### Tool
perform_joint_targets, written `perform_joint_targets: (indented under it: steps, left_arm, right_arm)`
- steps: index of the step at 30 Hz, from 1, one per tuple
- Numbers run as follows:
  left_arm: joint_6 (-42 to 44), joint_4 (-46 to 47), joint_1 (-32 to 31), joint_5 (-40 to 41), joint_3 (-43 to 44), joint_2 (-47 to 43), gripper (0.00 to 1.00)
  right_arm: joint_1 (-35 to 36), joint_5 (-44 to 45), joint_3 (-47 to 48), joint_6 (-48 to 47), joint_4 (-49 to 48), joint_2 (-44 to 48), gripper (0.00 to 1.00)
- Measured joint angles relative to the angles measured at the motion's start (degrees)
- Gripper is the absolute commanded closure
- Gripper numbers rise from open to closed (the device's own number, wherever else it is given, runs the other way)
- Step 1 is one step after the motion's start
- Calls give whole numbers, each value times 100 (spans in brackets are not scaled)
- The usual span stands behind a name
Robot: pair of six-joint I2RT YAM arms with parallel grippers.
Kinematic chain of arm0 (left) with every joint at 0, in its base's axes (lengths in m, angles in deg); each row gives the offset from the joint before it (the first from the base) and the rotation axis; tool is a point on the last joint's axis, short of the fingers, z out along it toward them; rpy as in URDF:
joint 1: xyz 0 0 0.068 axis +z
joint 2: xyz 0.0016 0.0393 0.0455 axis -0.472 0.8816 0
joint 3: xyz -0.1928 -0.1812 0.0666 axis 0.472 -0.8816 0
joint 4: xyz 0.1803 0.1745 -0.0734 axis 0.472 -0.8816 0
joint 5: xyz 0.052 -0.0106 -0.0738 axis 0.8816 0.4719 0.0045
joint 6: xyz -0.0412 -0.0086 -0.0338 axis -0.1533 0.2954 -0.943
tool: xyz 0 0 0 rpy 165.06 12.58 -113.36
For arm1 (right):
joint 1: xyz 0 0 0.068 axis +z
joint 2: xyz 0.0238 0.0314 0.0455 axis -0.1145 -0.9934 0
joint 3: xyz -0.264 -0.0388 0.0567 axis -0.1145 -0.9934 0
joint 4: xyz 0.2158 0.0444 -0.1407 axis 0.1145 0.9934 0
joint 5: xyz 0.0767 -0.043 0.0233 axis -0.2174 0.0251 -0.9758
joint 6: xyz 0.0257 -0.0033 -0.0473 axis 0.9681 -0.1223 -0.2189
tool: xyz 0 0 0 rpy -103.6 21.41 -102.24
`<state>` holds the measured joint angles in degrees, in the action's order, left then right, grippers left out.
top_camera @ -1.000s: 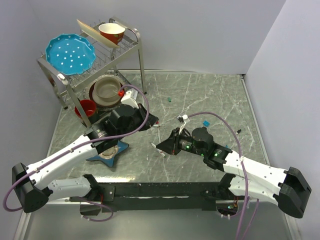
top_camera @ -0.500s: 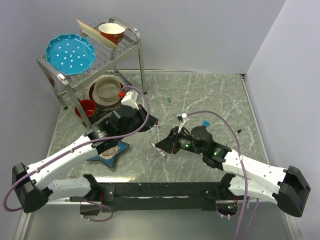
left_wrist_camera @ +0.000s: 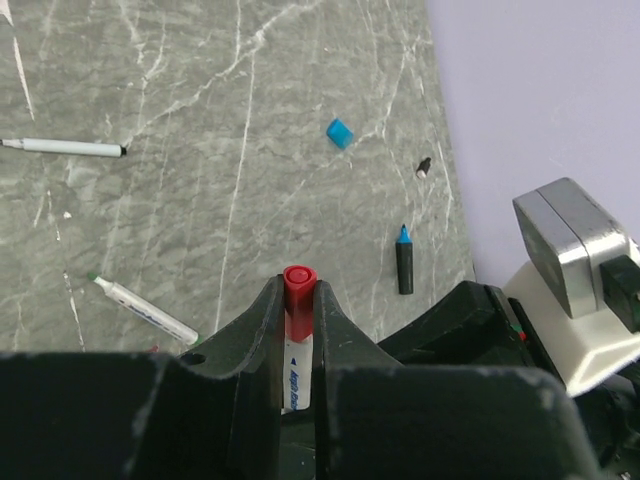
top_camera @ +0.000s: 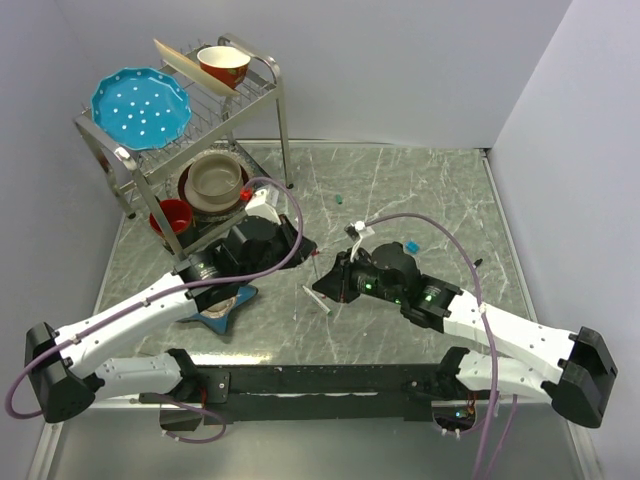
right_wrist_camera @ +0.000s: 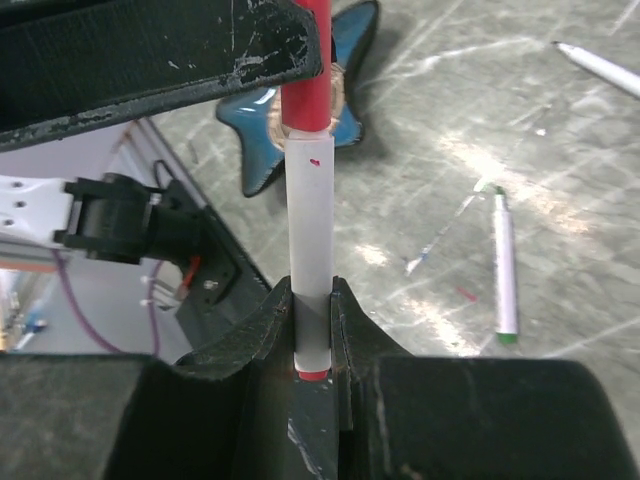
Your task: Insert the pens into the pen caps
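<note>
Above the grey marble-patterned surface (top_camera: 420,190), the right claw (right_wrist_camera: 312,290) is clamped tight on a slim white-barrelled marker pen (right_wrist_camera: 309,230), which stands upright between its fingers. The left claw (left_wrist_camera: 298,288) pinches the far end of that pen, where a small red plastic cap (left_wrist_camera: 299,278) meets the barrel.

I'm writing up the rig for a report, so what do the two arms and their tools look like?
The left arm and right arm have white rounded links, black base joints and black wrist blocks; the right wrist shows green lights. A purple cable loops along each. The left tool and right tool have black, wedge-shaped fingers with pale scuffs.
</note>
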<state>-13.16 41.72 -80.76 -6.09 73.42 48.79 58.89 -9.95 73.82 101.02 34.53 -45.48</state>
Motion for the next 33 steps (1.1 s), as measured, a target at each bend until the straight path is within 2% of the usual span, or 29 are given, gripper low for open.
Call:
perform_joint_targets:
  steps: [5,8,11,12,19,20,26,30,33]
  left_arm:
    - [-31,-107,-2,136,129,177,99]
    - [-68,-297,-2,225,337,398,93]
    - [-114,-463,-2,260,428,549,79]
    - [-138,-511,-2,260,431,568,71]
    - [-258,-1069,-116,-162,435,557,45]
    - [-280,-1117,-122,-192,435,538,38]
    - [-170,-1196,-114,-304,437,164,21]
    - [249,-861,-114,-485,369,-455,15]
    - [612,-581,-114,-579,339,-1023,14]
  right_arm:
    - [61,330,350,-295,507,-203,100]
    - [109,581,529,-479,758,-352,100]
    - [162,739,570,-638,872,-468,100]
    - [186,767,570,-684,892,-501,100]
    - [264,1078,570,-835,509,-557,100]
    - [269,1095,570,-841,470,-551,100]
    - [295,1023,560,-855,356,-289,100]
    - [299,811,461,-850,219,68,100]
    - [306,542,348,-817,92,334,100]
